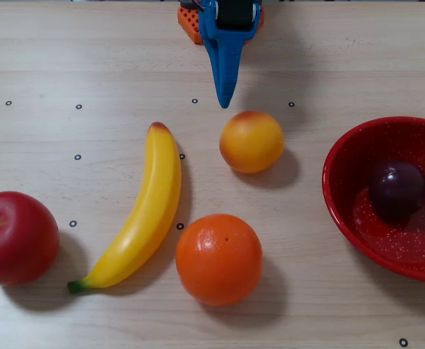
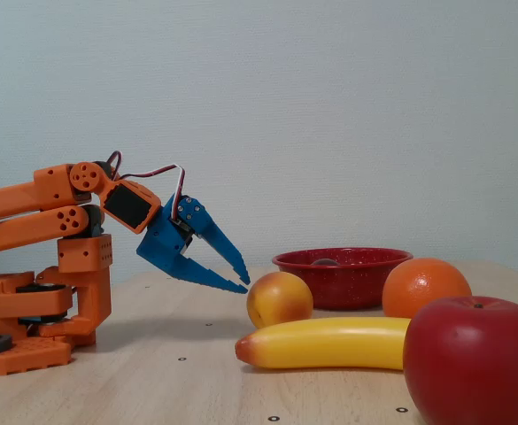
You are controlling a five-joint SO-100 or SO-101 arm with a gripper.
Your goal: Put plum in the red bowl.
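Note:
The dark purple plum (image 1: pixel 397 188) lies inside the red speckled bowl (image 1: pixel 343 156) at the right of the overhead view. In the fixed view the bowl (image 2: pixel 347 283) stands behind the fruit, and only the plum's top (image 2: pixel 324 262) shows above the rim. My blue gripper (image 1: pixel 225 98) is pulled back near the arm's base at the top of the overhead view, far from the bowl. In the fixed view the gripper (image 2: pixel 245 280) hangs above the table with its jaws slightly apart and nothing between them.
A yellow-orange peach (image 1: pixel 251 141) lies just below the gripper tip. An orange (image 1: pixel 219 259), a banana (image 1: pixel 143 211) and a red apple (image 1: pixel 14 238) lie across the front of the wooden table. The orange arm base (image 2: pixel 37 292) stands at the fixed view's left.

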